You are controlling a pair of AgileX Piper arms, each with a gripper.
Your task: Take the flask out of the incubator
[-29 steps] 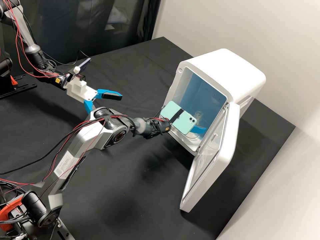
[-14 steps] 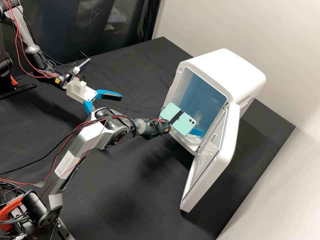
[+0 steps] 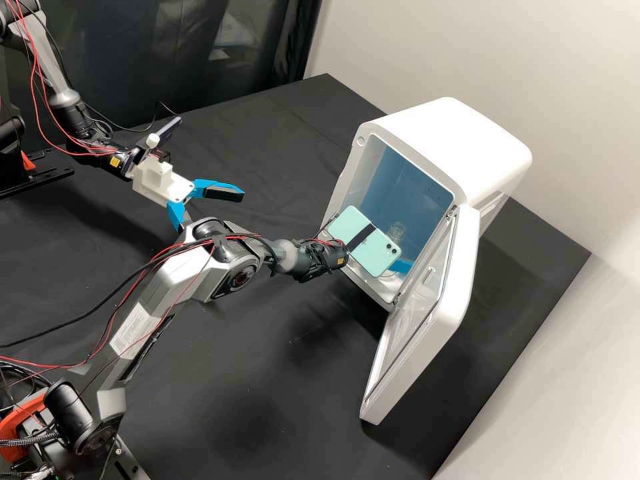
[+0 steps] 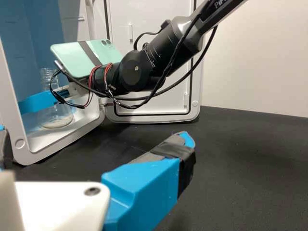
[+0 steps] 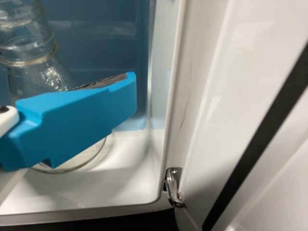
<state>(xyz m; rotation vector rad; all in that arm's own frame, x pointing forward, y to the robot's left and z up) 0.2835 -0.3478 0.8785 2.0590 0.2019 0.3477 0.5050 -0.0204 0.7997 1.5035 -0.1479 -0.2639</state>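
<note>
flask [image 4: 57, 115] deep in incubator [image 3: 467, 153], right gripper [image 4: 41, 100] lodged alongside for a grasp, closure impossible to tell; left gripper [image 3: 200, 200] parked left, spread wide, empty.

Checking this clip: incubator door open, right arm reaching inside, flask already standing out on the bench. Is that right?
Not quite. The flask is not on the bench. It stands inside the incubator, as the left wrist view shows. The door is open and the right arm does reach inside.
</note>
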